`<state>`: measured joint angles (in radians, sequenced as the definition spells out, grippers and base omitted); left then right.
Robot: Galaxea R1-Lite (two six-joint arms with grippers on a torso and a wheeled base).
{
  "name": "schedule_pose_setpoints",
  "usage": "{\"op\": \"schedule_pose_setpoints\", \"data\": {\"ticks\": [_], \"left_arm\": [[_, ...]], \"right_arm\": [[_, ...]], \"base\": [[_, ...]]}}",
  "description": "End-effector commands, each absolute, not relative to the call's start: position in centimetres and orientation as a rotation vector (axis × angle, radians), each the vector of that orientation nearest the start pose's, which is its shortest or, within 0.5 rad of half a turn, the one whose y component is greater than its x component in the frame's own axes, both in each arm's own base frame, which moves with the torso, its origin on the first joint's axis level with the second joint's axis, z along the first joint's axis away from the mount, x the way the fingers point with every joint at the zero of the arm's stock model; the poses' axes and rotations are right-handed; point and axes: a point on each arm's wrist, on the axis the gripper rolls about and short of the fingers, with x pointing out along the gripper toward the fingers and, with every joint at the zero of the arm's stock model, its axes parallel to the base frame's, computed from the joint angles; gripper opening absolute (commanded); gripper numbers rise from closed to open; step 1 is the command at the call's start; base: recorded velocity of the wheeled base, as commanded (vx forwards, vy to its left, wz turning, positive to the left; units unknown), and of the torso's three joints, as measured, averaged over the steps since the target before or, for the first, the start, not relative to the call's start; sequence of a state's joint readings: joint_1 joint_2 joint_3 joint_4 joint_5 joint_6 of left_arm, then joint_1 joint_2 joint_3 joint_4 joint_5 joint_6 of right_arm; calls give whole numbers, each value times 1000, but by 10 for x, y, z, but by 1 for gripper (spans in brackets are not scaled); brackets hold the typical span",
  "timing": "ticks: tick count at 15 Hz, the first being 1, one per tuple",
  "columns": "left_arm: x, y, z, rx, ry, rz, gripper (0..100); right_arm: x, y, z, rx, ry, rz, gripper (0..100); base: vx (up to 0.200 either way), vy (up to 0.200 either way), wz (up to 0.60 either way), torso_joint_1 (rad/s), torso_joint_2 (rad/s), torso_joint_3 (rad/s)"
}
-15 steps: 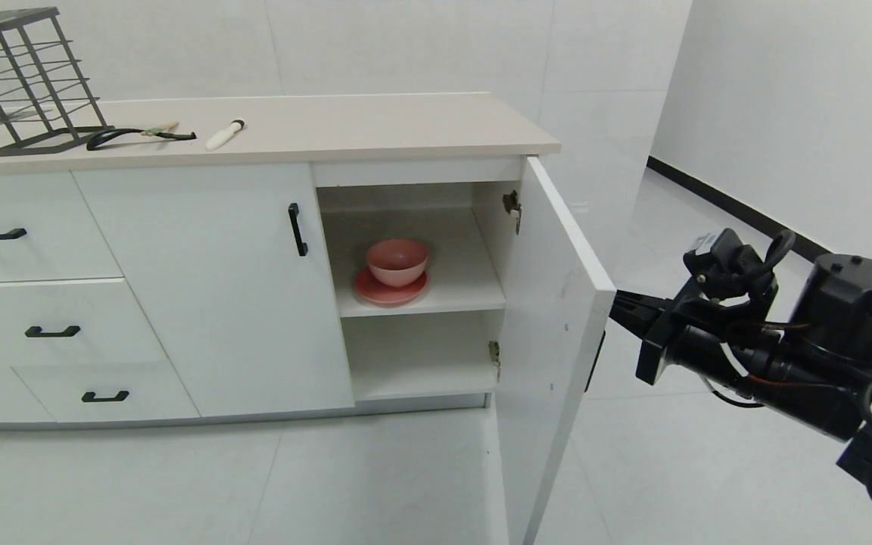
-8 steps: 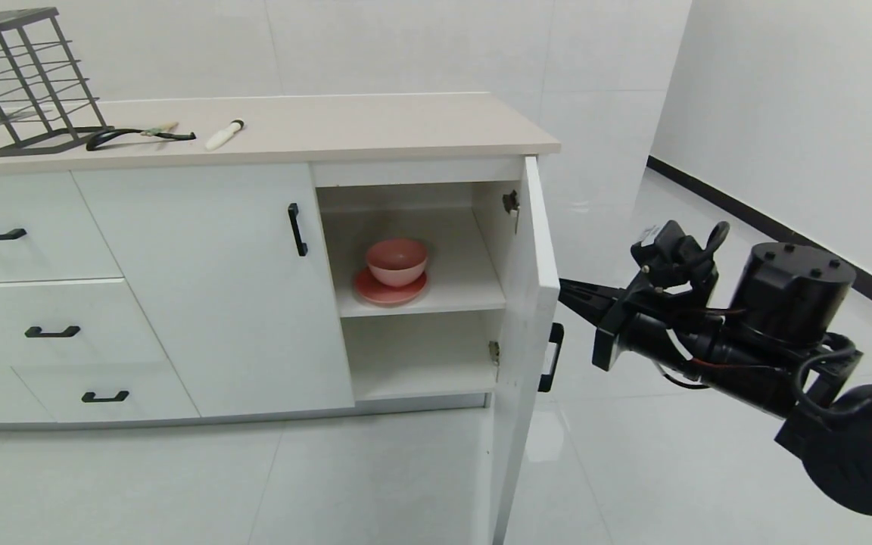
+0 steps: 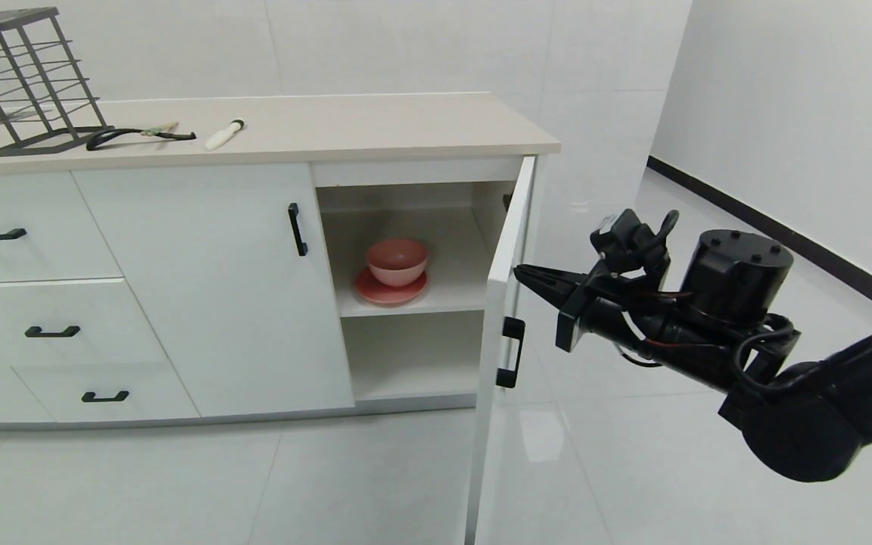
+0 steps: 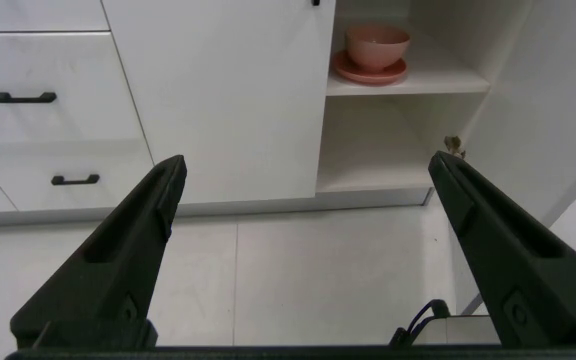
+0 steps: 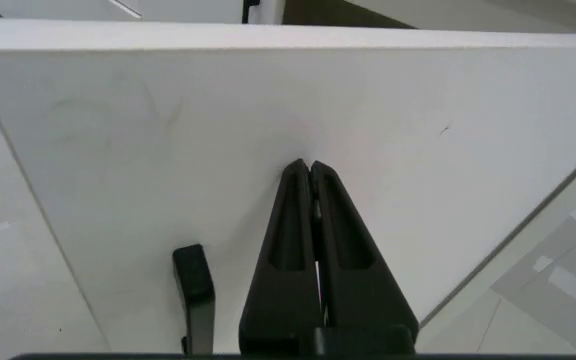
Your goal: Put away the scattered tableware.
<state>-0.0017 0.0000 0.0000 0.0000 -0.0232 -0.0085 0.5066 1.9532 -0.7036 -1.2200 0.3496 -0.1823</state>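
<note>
Closing the cupboard, by the look of it, with tableware stowed inside. Pushing on the outer face of the white cabinet door [image 3: 502, 250] with the right pincer [image 5: 310, 168], pressed together into one narrow black wedge and pinching nothing. Seemingly touching the smooth, flat panel just beside the black bar handle [image 3: 510, 352], not around it. Probably held that way to give a stiff single point for shoving instead of a grip for pulling. Door roughly half swung, its thin edge turned toward the head camera.

Inside, on the upper shelf [image 3: 459, 291]: a pink bowl [image 3: 397, 261] seated on a pink plate [image 3: 390, 291], both round, matte and plastic-looking. Stacked presumably to save room, and set close to the shelf's front edge, yet clear of the door's swing.

Hanging low before the cupboard front, the left pincer [image 4: 308, 165], spread wide with nothing between the tapered black fingers. Likely parked there out of the door's path.

Up on the pale, smooth tabletop [image 3: 375, 125], toward its left end: a black wire rack [image 3: 23, 76], a dark curved utensil [image 3: 141, 136] just beside it, and a small white-handled utensil [image 3: 224, 134] near that. Lying loose, so probably awaiting their turn.
</note>
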Motion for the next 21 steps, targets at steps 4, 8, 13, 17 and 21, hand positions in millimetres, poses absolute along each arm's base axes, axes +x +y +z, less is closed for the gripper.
{"op": "schedule_pose_setpoints", "data": {"ticks": [4,8,13,17,21], "left_arm": [[-23,0,75,-9,0,-25,100],[-23,-1,75,-9,0,-23,100],[-23,0,75,-9,0,-25,100],[-23,0,75,-9,0,-25,100],[-23,0,75,-9,0,-25,100]], "right_arm": [[307,189,117,-176,-25,883,0],[314,199,108,-169,-43,895,0],[331,211,94,-167,-41,898,0],[339,228,83,-157,-61,923,0],[354,242,71,-128,-92,923,0]], "base": [[0,0,0,0,0,0],[0,0,0,0,0,0],[0,0,0,0,0,0],[0,0,0,0,0,0],[0,0,0,0,0,0]]}}
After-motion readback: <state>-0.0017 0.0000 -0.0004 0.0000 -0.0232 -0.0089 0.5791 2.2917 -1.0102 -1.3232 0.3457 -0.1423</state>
